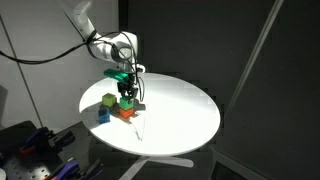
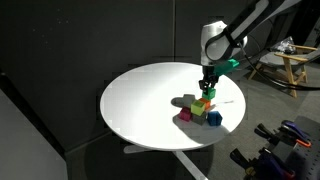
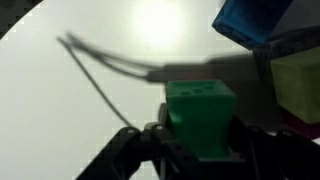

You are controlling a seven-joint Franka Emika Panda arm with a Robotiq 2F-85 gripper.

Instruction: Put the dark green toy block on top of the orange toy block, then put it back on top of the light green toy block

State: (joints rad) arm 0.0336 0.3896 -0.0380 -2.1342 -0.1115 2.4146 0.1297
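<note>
My gripper (image 1: 127, 88) is shut on the dark green toy block (image 3: 200, 115), which fills the space between the fingers in the wrist view. In an exterior view the dark green block (image 1: 127, 99) sits directly over the orange toy block (image 1: 125, 112), seemingly touching it. The light green toy block (image 1: 108, 100) stands just beside them, also at the right edge of the wrist view (image 3: 297, 90). In an exterior view the gripper (image 2: 207, 88) holds the dark green block; the orange block shows below it.
A blue block (image 1: 103, 115) lies beside the light green one, also in the wrist view (image 3: 250, 20). A magenta block (image 2: 185, 116) is nearby. All stand on a round white table (image 1: 185, 115). A thin shadow (image 3: 100, 85) lies on it. Clutter (image 1: 40, 150) sits below the table.
</note>
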